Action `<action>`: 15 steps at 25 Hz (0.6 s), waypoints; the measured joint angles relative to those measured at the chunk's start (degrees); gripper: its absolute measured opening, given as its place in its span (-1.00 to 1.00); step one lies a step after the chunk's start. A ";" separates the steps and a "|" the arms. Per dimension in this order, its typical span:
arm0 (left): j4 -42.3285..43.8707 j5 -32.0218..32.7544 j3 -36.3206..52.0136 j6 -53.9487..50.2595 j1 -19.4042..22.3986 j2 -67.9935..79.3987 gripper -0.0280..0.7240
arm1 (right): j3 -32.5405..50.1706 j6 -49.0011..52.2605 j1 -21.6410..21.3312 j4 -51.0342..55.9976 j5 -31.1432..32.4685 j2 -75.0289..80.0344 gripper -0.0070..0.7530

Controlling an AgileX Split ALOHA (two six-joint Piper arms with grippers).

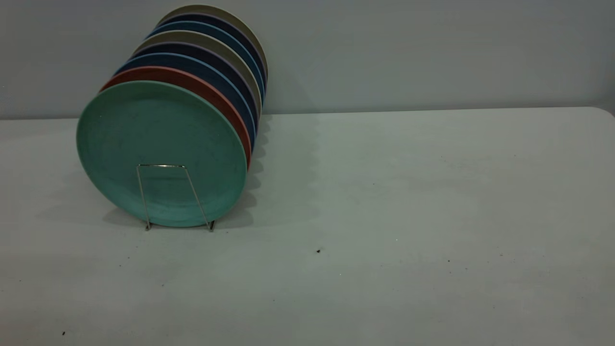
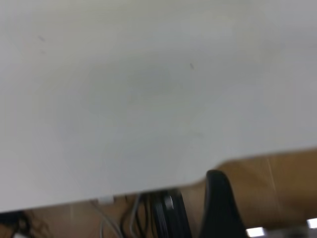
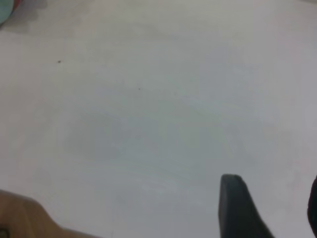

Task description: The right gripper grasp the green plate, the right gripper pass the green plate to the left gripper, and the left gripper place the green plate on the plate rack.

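Green plate (image 1: 161,144) racked — standing on edge at the front of the row.
We see it behind the plate rack's (image 1: 174,197) front wire loop, salmon plate (image 1: 218,103) just behind it, blue plates (image 1: 226,81) further back. Neither arm is near the rack; left gripper (image 2: 218,208) and right gripper (image 3: 270,208) hang over bare table (image 1: 408,192) — jaw gaps: left wide, right about half open.

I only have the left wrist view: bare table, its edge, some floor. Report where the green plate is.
Observer: The green plate stands upright in the plate rack, frontmost of the row.
Operator: Say what's behind it.
Observer: A salmon-pink plate is right behind it, then a dark blue plate.
Operator: Give me the arms.
Observer: Neither arm shows in the exterior view.
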 joint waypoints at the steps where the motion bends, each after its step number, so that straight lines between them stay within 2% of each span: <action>1: 0.40 0.00 0.00 -0.55 0.00 -2.04 0.44 | 0.00 0.00 0.00 0.00 0.00 0.00 -0.03; 8: 0.62 0.25 0.00 -1.41 0.00 -11.53 0.44 | 0.00 0.00 0.00 0.00 0.00 0.00 -0.03; 15: 0.62 0.30 0.00 -1.58 0.00 -12.31 0.44 | 0.00 0.00 -0.25 0.00 0.00 0.00 -0.03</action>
